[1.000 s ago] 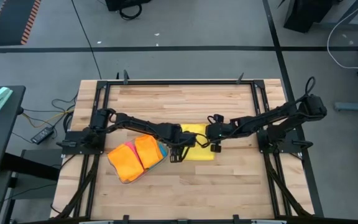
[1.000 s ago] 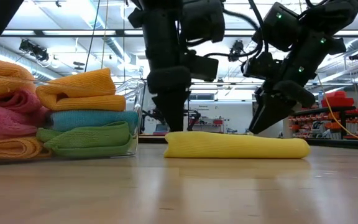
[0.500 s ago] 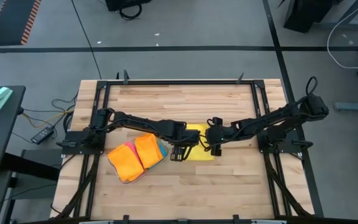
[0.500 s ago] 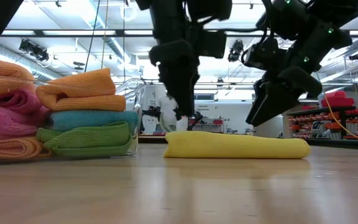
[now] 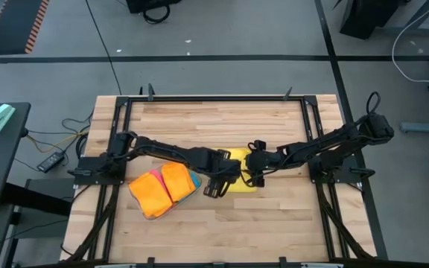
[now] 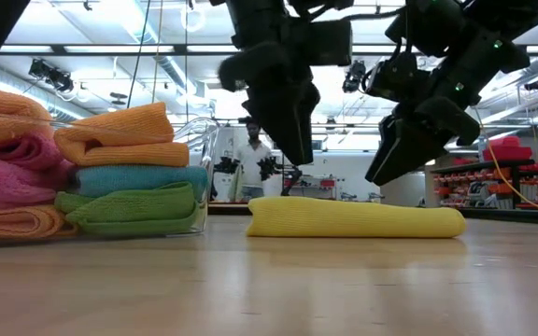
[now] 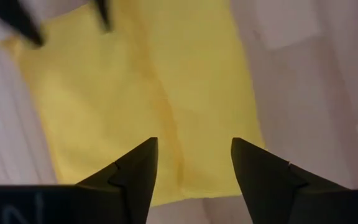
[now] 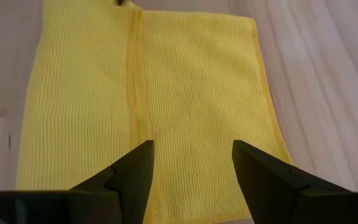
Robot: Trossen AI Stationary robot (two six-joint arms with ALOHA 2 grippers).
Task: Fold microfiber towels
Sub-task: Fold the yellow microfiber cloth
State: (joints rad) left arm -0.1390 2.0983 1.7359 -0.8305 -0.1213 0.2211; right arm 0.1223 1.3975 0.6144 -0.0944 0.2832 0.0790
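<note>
The yellow towel [image 5: 238, 176] lies folded flat on the bench [image 5: 222, 223], near the middle, just right of the clear tray [image 6: 200, 140]. A second ago both my grippers were down on it, tips at the cloth. Now both have lifted clear and hang just above it, and the towel has kept its place and shape.

It is a neat rectangle with a raised seam running along its length. From table height it shows as a low, plump yellow roll with rounded ends. The edges sit fairly square, one corner a touch uneven.

My left gripper [image 7: 191, 168] hovers over the towel's left end, its fingers [image 7: 135, 171] spread apart with nothing between them. My right gripper [image 8: 191, 171] hovers over the right end, likewise parted and holding nothing. In the low view the two hang tilted toward each other above the towel.

To the left, the tray holds a stack of folded towels: orange [image 6: 120, 135] on top, blue [image 6: 138, 177] under it, green [image 6: 129, 207] at the bottom. Beside them sit more orange and pink ones [image 6: 7, 177]. A person [image 6: 252, 159] stands far off in the room behind.
</note>
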